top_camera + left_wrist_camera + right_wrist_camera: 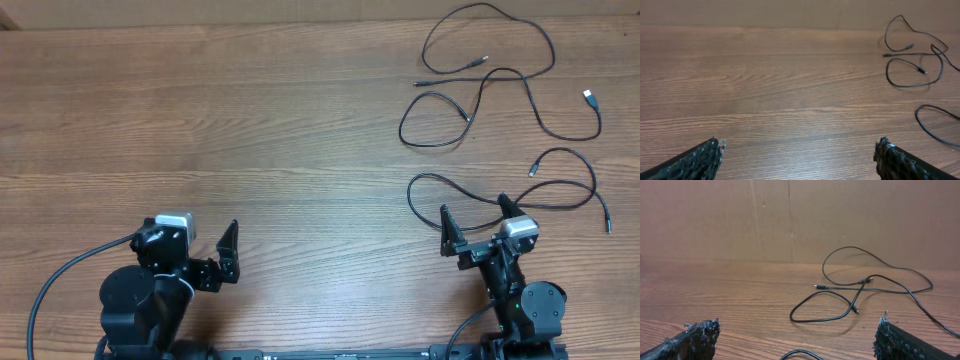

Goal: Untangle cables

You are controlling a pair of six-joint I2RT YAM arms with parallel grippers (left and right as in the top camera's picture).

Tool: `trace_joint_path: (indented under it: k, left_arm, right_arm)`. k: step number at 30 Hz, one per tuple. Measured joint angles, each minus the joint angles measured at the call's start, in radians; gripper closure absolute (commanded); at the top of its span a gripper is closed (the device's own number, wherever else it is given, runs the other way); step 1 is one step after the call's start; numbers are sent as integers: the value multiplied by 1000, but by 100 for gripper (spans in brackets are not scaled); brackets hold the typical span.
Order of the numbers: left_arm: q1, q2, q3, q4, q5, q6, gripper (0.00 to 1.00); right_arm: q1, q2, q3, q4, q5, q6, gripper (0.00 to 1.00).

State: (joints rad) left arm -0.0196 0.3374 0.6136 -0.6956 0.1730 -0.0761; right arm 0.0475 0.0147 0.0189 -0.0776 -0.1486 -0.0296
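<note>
Nearest, left gripper [799,162]: jaws spread wide, nothing between them, well above the bare wooden table [250,120]; all cables lie ahead of it and well off to its right. Right gripper [476,222]: jaws likewise spread wide, holding nothing. Near cable [410,190]: thin, black, lying loose in open curves just ahead of the right gripper's fingertips, one arc of it showing low between the fingers in the right wrist view; whether it touches them cannot be told. Its ends trail away to that gripper's right. Middle cable [403,130]: farther ahead of the right gripper and apart from the near cable; a loop at its left, then a long run rightward ending in a silvery plug [589,96]. Far cable [552,55]: farthest ahead of the right gripper, one large loop, with its straight run crossing the middle cable. Brown panel [790,220]: upright, beyond the table's far edge.
</note>
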Motion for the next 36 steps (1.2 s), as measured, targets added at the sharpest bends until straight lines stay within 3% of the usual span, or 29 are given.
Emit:
trace_joint_path:
  k: [17, 36]
  left_arm:
    - [0, -50, -25, 24, -17, 89, 0]
    - [0, -265, -353, 451, 14, 78, 1]
  right_arm:
    - [0, 0, 0, -1, 0, 0, 0]
    - [0, 0, 0, 0, 0, 0, 0]
